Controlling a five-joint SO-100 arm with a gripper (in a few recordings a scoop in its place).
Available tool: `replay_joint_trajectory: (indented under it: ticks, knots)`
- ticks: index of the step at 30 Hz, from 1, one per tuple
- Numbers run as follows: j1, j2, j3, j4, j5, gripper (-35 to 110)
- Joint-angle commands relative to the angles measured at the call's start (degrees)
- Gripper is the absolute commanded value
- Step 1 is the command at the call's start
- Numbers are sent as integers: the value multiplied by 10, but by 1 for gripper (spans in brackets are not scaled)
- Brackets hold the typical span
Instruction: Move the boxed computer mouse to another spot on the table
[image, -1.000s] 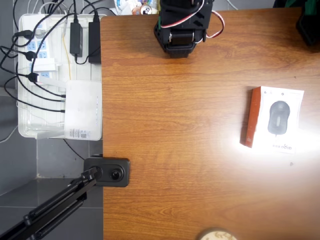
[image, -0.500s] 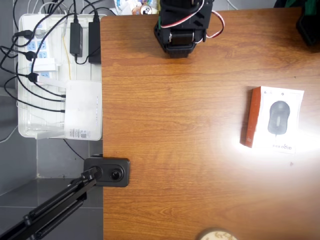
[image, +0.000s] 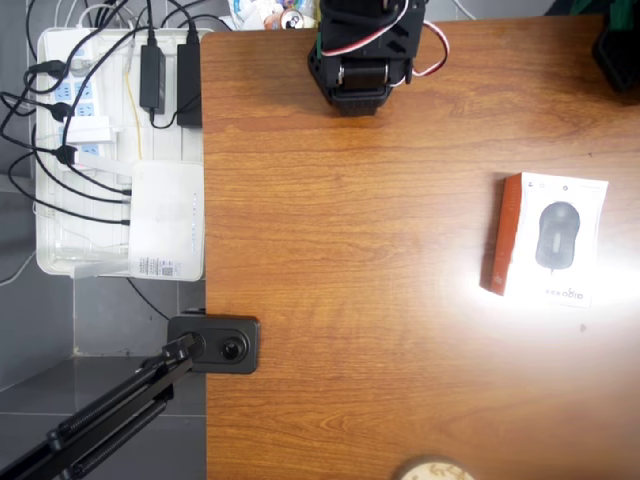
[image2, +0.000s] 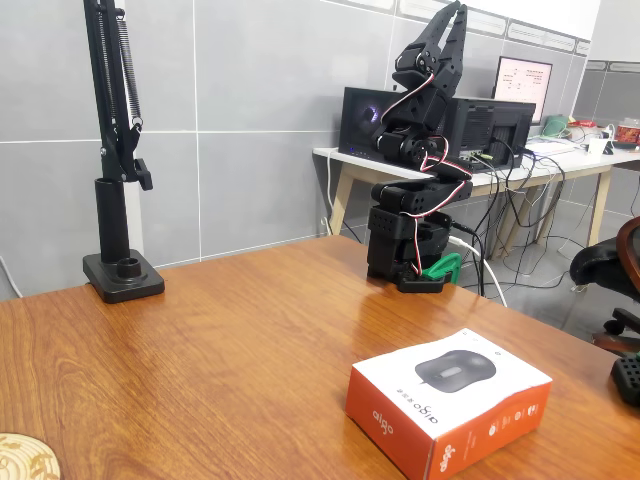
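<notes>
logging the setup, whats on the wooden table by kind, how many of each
boxed computer mouse: 1
robot arm, folded upright, tool pointing up: 1
black lamp stand base: 1
round light-coloured disc at the table edge: 1
total: 4

**No change across the last second**

Nothing to call here: between the earlier overhead pictures and this one, nothing has shifted. The boxed computer mouse (image: 548, 238) lies on the same patch of the table (image: 350, 300), at the same angle, orange side to the left in the overhead view. The arm's base (image: 360, 50) at the top edge reads the same too. In the fixed view the gripper (image2: 450, 25) is raised high over the base, fingers together as far as can be seen, with the carton (image2: 450, 398) well below and in front of the jaws, clear of them.
</notes>
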Motion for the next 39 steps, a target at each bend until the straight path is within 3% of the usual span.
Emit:
replay_joint_trajectory:
  ticks: [1,39]
  knots:
    - [1,-4,-1,-2,4,0]
    - [1,-4,-1,-2,13,0]
